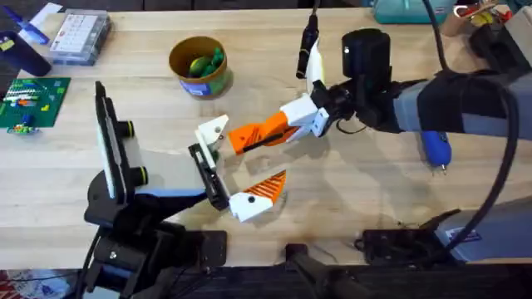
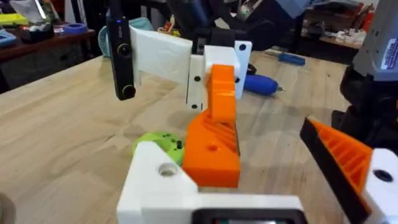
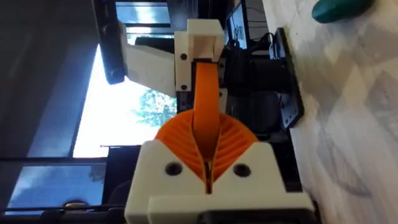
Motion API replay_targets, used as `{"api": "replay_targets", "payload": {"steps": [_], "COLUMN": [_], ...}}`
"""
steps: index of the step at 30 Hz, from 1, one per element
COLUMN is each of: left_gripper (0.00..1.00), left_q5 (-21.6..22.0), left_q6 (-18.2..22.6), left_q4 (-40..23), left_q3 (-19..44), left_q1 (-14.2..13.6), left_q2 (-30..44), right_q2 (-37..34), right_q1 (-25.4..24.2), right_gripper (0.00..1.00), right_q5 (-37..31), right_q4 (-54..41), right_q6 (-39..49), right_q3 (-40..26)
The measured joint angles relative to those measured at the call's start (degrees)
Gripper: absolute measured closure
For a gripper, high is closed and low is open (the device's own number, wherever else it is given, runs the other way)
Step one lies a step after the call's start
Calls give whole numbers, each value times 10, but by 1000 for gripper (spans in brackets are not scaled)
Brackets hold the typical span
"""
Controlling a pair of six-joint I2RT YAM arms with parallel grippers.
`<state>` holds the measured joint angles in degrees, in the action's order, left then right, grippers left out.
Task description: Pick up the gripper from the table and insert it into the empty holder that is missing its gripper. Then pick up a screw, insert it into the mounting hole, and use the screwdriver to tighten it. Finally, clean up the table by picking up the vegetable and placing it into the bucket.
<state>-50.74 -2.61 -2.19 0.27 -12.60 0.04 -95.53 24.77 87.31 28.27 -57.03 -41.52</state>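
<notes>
The table [image 1: 349, 199] is light wood with planks running side to side. Beyond the right end effector [image 1: 249, 137], toward the far edge, the bucket [image 1: 199, 66] stands with green and yellow pieces inside. Behind that end effector, near its arm, the screwdriver [image 1: 435, 148] lies flat on the wood. Well off to the far left corner sit a clear plastic parts box [image 1: 79, 37] and a green circuit board [image 1: 29, 104]. In the left wrist view, a lime-green holder with black screws lies on the wood beside the orange finger.
</notes>
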Motion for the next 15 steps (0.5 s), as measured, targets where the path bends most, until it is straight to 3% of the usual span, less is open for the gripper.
{"api": "replay_targets", "payload": {"steps": [15], "left_gripper": [8], "left_q5": [1], "left_q6": [0], "left_q4": [0], "left_q3": [0], "left_q1": [0], "left_q2": [0], "right_q2": [-8], "right_q1": [29], "right_gripper": [982], "right_q5": [0], "right_q4": [-1], "right_q6": [-15], "right_q3": [-25]}}
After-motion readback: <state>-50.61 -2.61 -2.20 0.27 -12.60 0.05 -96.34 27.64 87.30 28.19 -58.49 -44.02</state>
